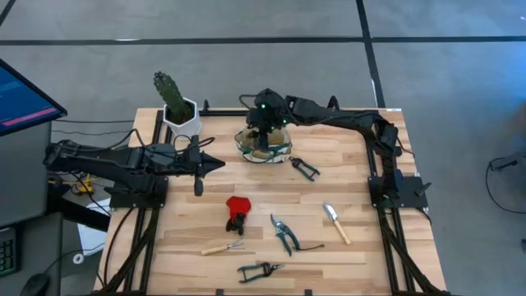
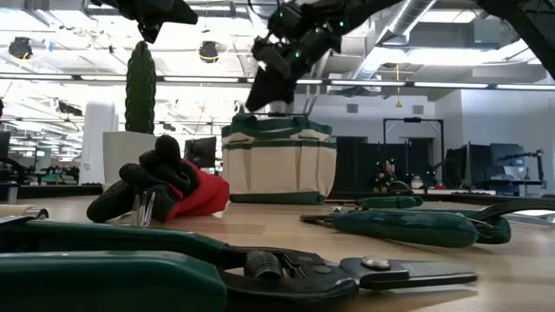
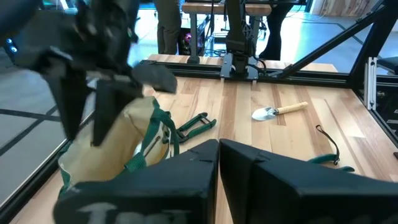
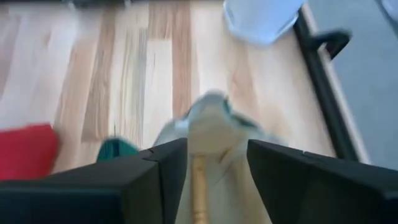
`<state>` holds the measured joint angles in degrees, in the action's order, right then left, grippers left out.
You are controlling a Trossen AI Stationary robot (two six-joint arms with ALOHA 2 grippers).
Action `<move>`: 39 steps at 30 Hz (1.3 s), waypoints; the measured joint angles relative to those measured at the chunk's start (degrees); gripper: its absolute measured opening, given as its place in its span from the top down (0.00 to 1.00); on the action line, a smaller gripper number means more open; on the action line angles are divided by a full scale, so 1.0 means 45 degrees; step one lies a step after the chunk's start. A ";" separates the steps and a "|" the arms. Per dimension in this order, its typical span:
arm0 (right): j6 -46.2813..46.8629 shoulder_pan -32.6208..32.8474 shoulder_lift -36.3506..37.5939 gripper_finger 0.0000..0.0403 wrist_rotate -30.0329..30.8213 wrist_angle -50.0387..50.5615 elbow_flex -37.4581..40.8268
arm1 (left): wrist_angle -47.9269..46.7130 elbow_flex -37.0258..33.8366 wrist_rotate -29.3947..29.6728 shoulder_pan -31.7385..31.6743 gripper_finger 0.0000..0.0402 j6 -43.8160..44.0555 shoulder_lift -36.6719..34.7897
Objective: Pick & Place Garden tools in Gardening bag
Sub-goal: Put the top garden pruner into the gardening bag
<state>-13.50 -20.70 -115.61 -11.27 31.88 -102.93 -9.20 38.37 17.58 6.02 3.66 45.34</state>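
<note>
High view had the right gripper (image 1: 265, 123) partly open over the canvas bag (image 1: 263, 146) at upper centre, a wooden handle (image 4: 198, 190) below its fingers. Beside the bag lay green shears (image 1: 305, 168); a trowel (image 1: 335, 222), pruners (image 1: 283, 233), a small rake (image 1: 223, 247) and a red glove (image 1: 237, 210) dotted the lower wooden table (image 1: 345, 164). The closed left gripper (image 1: 215, 164) waited left, near the potted cactus (image 1: 176, 105).
</note>
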 joint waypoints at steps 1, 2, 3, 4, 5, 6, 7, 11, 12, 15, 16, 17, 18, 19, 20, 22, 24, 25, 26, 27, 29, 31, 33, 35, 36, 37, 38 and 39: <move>0.0000 -0.0011 0.0000 0.61 0.0004 0.0184 -0.0283 | -0.0001 0.0000 0.0000 0.0000 0.99 0.0000 -0.0001; 0.0002 -0.0017 0.0000 0.62 0.0002 0.0422 -0.0579 | -0.0001 0.0000 0.0000 0.0000 0.99 0.0000 0.0001; 0.0001 -0.0017 0.0000 0.63 0.0005 0.0644 -0.0887 | 0.0003 0.0000 0.0000 0.0000 0.99 0.0000 0.0000; 0.0005 -0.0017 0.0000 0.63 0.0005 0.0807 -0.1188 | 0.0003 0.0000 0.0000 0.0000 0.99 0.0000 0.0002; 0.0005 -0.0017 0.0000 0.64 0.0005 0.0981 -0.1498 | 0.0000 0.0000 0.0000 0.0000 0.99 0.0000 -0.0001; 0.0013 -0.0017 0.0000 0.65 0.0005 0.1205 -0.1805 | -0.0002 0.0000 -0.0001 0.0000 0.99 0.0000 0.0003; 0.0078 -0.0014 0.0000 0.67 0.0004 0.1470 -0.2099 | -0.0002 0.0000 0.0000 0.0000 0.99 0.0000 0.0001; 0.0309 -0.0013 0.0003 0.74 0.0007 0.2473 -0.3216 | -0.0002 0.0000 0.0000 0.0000 0.99 0.0000 0.0004; 0.0316 -0.0013 0.0006 0.76 0.0029 0.2748 -0.3444 | -0.0002 0.0000 0.0000 0.0005 0.99 0.0000 0.0000; 0.0345 -0.0013 0.0054 0.82 0.0295 0.3647 -0.3986 | -0.0002 0.0000 0.0000 0.0003 0.99 0.0000 -0.0001; 0.0345 -0.0013 0.0081 0.84 0.0314 0.3905 -0.4101 | -0.0002 0.0000 0.0000 0.0003 0.99 0.0000 0.0002; 0.0345 -0.0013 0.0107 0.86 0.0318 0.4060 -0.4193 | -0.0005 0.0000 0.0000 0.0000 0.99 0.0000 -0.0001; 0.0395 -0.0013 0.0115 0.87 0.0322 0.4267 -0.4312 | -0.0002 0.0000 0.0000 0.0000 0.99 0.0000 0.0004; 0.0522 -0.0013 0.0147 0.89 0.0330 0.4562 -0.4401 | -0.0007 0.0000 -0.0005 0.0000 0.99 0.0000 0.0000; 0.0679 -0.0017 0.0188 0.90 0.0331 0.4889 -0.4454 | -0.0002 0.0000 0.0000 0.0005 0.99 0.0000 0.0004; 0.0777 -0.0013 0.0253 0.93 0.0295 0.5079 -0.4526 | -0.0007 0.0000 0.0000 0.0004 0.99 0.0000 -0.0001; 0.0781 -0.0013 0.0374 0.96 0.0163 0.5405 -0.4533 | -0.0004 0.0000 -0.0005 0.0004 0.99 0.0000 0.0003; 0.0782 -0.0013 0.0467 0.97 0.0137 0.5630 -0.4508 | -0.0007 0.0000 -0.0005 0.0005 0.99 0.0000 -0.0001; 0.0779 0.0004 0.0533 0.98 0.0134 0.5659 -0.4513 | -0.0007 0.0000 0.0000 0.0000 0.99 0.0000 0.0004; 0.0782 0.0049 0.0575 0.99 0.0121 0.5563 -0.4538 | -0.0007 0.0000 0.0000 0.0001 0.99 0.0000 0.0004; 0.0779 0.0112 0.0733 1.00 0.0113 0.5606 -0.4524 | -0.0007 0.0000 -0.0003 0.0005 0.99 0.0000 0.0003; 0.0742 0.0205 0.0859 1.00 0.0090 0.5483 -0.4516 | -0.0007 0.0000 0.0000 0.0003 0.99 0.0000 0.0000; 0.0728 0.0276 0.1070 0.99 0.0083 0.5463 -0.4524 | -0.0007 0.0000 0.0000 0.0000 0.99 0.0005 0.0000; 0.0714 0.0280 0.1277 0.99 0.0067 0.5471 -0.4518 | -0.0002 0.0000 0.0000 0.0000 0.99 0.0005 -0.0001; 0.0714 0.0302 0.1389 0.99 -0.0025 0.5438 -0.4522 | -0.0007 0.0000 0.0000 0.0005 0.99 0.0005 0.0000; 0.0714 0.0328 0.1514 0.99 -0.0157 0.5496 -0.4520 | -0.0007 0.0000 0.0000 0.0004 0.99 0.0005 0.0004; 0.0704 0.0335 0.1619 0.99 -0.0204 0.5500 -0.4518 | -0.0002 0.0000 -0.0005 0.0003 0.99 0.0008 0.0003; 0.0671 0.0356 0.1717 0.99 -0.0251 0.5464 -0.4518 | -0.0007 0.0000 -0.0001 0.0000 0.99 0.0010 0.0000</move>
<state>-10.48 -19.10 -107.88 -12.40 56.47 -123.26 -9.23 38.37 17.58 6.02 3.70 45.35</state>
